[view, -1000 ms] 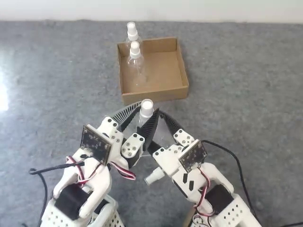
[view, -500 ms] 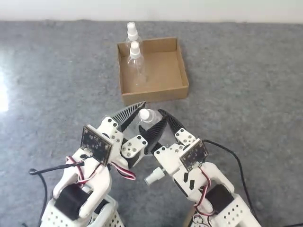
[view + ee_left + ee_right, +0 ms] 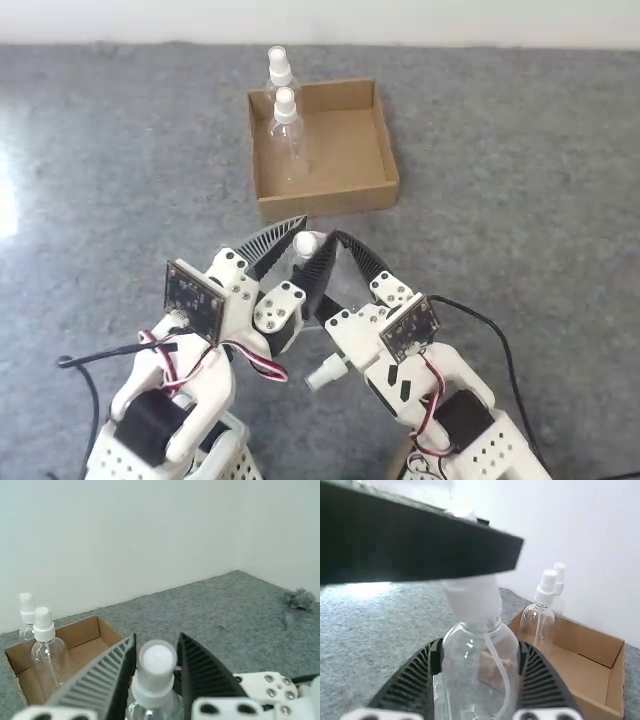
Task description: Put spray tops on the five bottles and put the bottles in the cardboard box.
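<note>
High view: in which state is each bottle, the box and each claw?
Clear plastic bottle between the arms: white spray top on its neck, held by the right claw.
Left claw: partly open around the white spray top, closing.
Right claw: shut on that bottle.
Brown cardboard box: open, one bottle inside.
Clear bottle in the box: upright, capped.
Clear bottle at the box's far corner: upright, capped; inside or behind, unclear.

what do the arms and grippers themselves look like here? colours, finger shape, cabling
Both arms are white printed plastic. The left gripper and right gripper have black, tapered, ribbed fingers. Each wrist carries a dark camera board. Red, white and black wires loop at the left arm; a black cable trails from the right.
</note>
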Motion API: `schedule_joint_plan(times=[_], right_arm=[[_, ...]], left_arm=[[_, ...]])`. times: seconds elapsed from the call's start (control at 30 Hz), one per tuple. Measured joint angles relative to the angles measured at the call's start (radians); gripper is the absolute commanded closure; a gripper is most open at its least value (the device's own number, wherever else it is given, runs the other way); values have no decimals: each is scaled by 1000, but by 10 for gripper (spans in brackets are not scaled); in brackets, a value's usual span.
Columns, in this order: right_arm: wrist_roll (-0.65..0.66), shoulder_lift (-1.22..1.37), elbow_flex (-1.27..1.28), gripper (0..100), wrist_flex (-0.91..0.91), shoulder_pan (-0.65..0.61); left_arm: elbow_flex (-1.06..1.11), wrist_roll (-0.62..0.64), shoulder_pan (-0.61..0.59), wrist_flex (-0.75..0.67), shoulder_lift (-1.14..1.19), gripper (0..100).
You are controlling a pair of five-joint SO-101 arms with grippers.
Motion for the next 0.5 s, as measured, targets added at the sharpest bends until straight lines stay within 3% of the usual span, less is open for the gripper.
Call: schedule_joint_plan(times=[0.5], right_arm=[[3,0,0,957,2,-5]], left_arm=[[-8,-25,20,-21,0,945]])
